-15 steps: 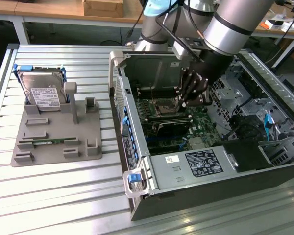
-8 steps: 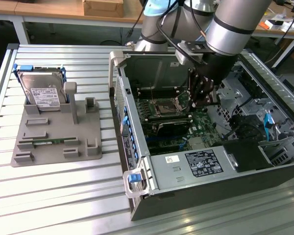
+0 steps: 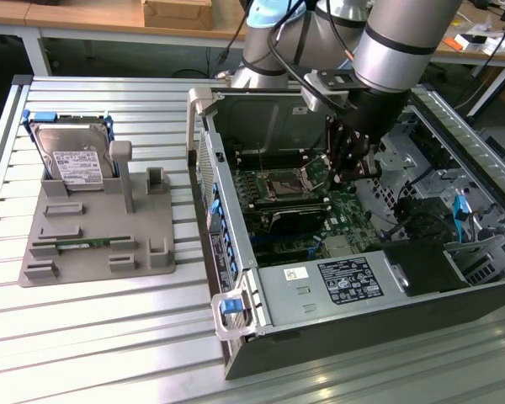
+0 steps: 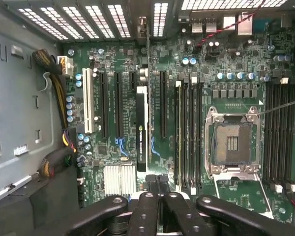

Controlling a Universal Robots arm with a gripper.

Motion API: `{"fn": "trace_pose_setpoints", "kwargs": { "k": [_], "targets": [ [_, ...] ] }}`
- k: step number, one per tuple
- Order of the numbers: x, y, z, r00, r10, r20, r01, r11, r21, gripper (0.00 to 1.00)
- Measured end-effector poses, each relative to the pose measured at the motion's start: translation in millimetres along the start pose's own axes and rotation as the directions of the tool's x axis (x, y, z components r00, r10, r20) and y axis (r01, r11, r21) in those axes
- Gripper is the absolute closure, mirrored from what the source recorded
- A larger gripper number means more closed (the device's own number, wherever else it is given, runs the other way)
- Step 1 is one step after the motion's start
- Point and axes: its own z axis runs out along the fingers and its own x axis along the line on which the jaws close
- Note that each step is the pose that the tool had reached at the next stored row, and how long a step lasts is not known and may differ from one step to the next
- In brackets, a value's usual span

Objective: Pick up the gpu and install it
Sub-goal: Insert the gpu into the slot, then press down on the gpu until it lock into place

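The gpu point(image 4: 141, 132), a slim black card seen edge-on, stands upright in a long slot of the green motherboard point(image 4: 108, 64). Its metal bracket point(image 4: 147, 46) reaches the vented rear wall of the case. My gripper point(image 4: 160, 181) is shut, its black fingertips pressed together just off the card's near end, and I see nothing between them. In the exterior view my gripper point(image 3: 347, 172) hangs down inside the open computer case point(image 3: 236, 252), low over the motherboard beside the processor socket point(image 3: 286, 181).
A silver hard drive point(image 3: 74, 160) with blue rails stands in a grey holder point(image 3: 143, 244) on the exterior view's left, with a thin green memory stick point(image 3: 76, 245) lying in it. Inside the case are a finned heatsink point(image 4: 119, 179), memory slots point(image 4: 187, 132) and cable bundles point(image 4: 56, 83).
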Motion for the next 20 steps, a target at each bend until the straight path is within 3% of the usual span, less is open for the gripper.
{"fn": "trace_pose_setpoints", "kwargs": {
  "k": [7, 9, 11, 17, 20],
  "targets": [
    [0.1, 4.6, -0.4, 1.0, -0.003, -0.0003, 0.003, 1.0, 0.0002, 0.89],
    [0.9, 31.6, 1.5, 1.0, -0.003, -0.0011, 0.003, 1.0, 0.0002, 0.89],
    [2.2, 48.6, 4.7, 1.0, -0.003, -0.003, 0.003, 1.0, 0.0003, 0.89],
    [2.3, 75.3, 27.5, 1.0, -0.004, -0.0039, 0.004, 1.0, 0.0003, 0.89],
    [2.4, 77.7, 29.7, 1.0, -0.004, -0.0045, 0.004, 1.0, 0.0, 0.89]
  ]
}}
